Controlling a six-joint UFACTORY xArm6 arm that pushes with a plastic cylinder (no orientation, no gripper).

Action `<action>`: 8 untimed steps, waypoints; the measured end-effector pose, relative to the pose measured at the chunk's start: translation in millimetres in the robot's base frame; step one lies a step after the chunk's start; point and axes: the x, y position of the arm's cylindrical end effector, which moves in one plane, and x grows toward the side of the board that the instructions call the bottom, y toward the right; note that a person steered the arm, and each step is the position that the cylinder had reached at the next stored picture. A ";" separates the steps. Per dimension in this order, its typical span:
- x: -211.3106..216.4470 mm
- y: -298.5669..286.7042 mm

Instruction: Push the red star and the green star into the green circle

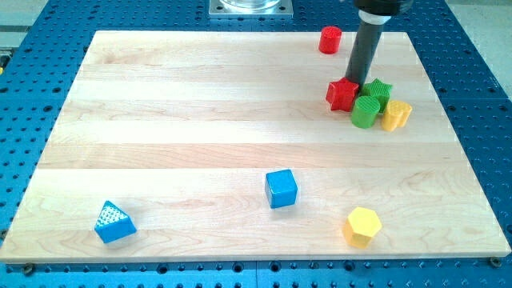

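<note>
The red star and the green star sit at the board's upper right, right against the green circle, a short green cylinder just below and between them. My tip stands just above the gap between the two stars, touching or nearly touching both. The dark rod rises from it toward the view's top.
A yellow block leans against the green cylinder's right side. A red cylinder stands near the top edge. A blue cube, a yellow hexagon and a blue triangle lie along the bottom of the wooden board.
</note>
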 end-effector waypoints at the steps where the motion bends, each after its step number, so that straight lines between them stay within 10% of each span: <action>1: 0.0 -28.5; 5: 26.7 -45.8; 8: -112.1 44.8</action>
